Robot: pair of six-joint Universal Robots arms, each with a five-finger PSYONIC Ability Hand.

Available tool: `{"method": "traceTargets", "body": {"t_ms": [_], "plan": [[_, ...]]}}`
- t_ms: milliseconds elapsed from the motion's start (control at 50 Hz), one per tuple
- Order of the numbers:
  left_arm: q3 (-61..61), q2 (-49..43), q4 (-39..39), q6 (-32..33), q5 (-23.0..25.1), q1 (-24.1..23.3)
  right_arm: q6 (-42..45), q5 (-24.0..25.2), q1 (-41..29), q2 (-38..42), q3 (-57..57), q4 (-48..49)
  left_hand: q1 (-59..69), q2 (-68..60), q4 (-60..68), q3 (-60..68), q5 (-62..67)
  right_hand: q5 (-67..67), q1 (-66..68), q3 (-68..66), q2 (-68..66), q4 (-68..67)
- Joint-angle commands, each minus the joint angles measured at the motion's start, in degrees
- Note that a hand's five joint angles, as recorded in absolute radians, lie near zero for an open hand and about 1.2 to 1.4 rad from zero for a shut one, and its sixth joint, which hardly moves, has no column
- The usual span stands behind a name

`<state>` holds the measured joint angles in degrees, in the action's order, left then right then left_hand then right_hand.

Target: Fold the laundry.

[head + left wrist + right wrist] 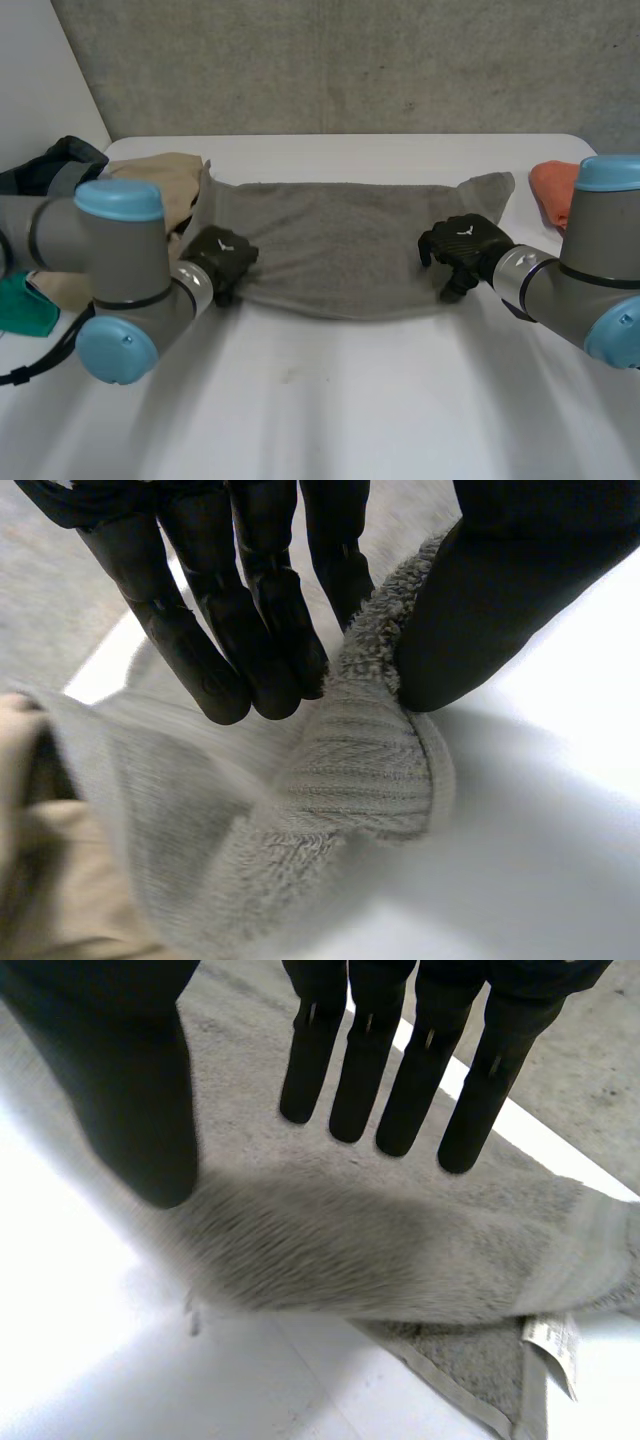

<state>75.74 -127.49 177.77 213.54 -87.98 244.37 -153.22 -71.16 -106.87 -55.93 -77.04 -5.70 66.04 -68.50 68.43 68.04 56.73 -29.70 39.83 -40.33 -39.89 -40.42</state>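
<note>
White table [320, 400]: grey terry towel [340, 245], left hand [225, 257] pinching ribbed hem [362, 770], apparently.

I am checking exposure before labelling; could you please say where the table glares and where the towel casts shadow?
Head view: soft light, no glare on the table, the grey towel evenly lit. Left wrist view: a soft shadow on the table beside the corner the left hand pinches. Right wrist view: the table by the right hand's thumb glares plain white.
</note>
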Motion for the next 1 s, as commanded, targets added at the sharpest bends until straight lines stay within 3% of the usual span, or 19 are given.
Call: {"method": "traceTargets", "body": {"t_ms": [20,100,180,400,500,600,760,1000], "plan": [[2.1,8.6,1.3,-8.0,-0.2,-0.2,-8.1,-6.5,1.1,-2.8,-0.1,-3.5,14.0,-11.5,11.6,12.0,13.3,20.6,-20.7,21.2,20.8,21.3],[2.0,9.9,0.7,-9.7,0.0,-0.6,-13.9,-8.1,3.4,-4.5,-0.1,-6.1,14.0,-11.5,11.6,12.0,13.3,20.4,-20.6,21.1,20.6,21.2],[1.0,10.9,-0.7,-10.2,0.3,-0.2,-13.9,-8.4,5.6,-5.3,-0.1,-8.3,14.0,-11.5,11.6,12.0,13.3,17.3,-17.4,17.9,17.5,18.0],[-3.7,15.8,-6.6,-12.1,2.4,-0.2,-10.4,-8.0,11.2,-4.5,-1.9,-11.1,14.0,-11.5,11.6,12.0,13.3,-12.7,12.6,-12.0,-12.5,-12.0],[-4.6,16.8,-7.4,-12.6,2.6,-0.5,-10.0,-7.0,10.6,-1.2,0.4,-9.8,14.0,-11.5,11.6,12.0,13.3,-11.0,10.9,-10.4,-10.8,-10.3],[-5.3,16.7,-7.5,-12.7,2.4,-0.4,-8.3,-4.9,8.4,4.8,6.1,-8.0,14.0,-11.5,11.6,12.0,13.3,5.0,-5.1,5.6,5.1,5.7],[-6.1,16.9,-7.5,-12.9,2.6,1.5,-2.3,-5.1,7.4,12.2,15.0,-7.8,14.0,-11.5,11.6,12.0,13.3,5.0,-5.1,5.6,5.2,5.7],[-6.6,16.7,-7.6,-13.2,3.5,3.0,0.7,-4.6,6.5,16.1,20.1,-6.6,14.0,-11.5,11.6,12.0,13.3,3.6,-3.8,4.3,3.8,4.3]]}}
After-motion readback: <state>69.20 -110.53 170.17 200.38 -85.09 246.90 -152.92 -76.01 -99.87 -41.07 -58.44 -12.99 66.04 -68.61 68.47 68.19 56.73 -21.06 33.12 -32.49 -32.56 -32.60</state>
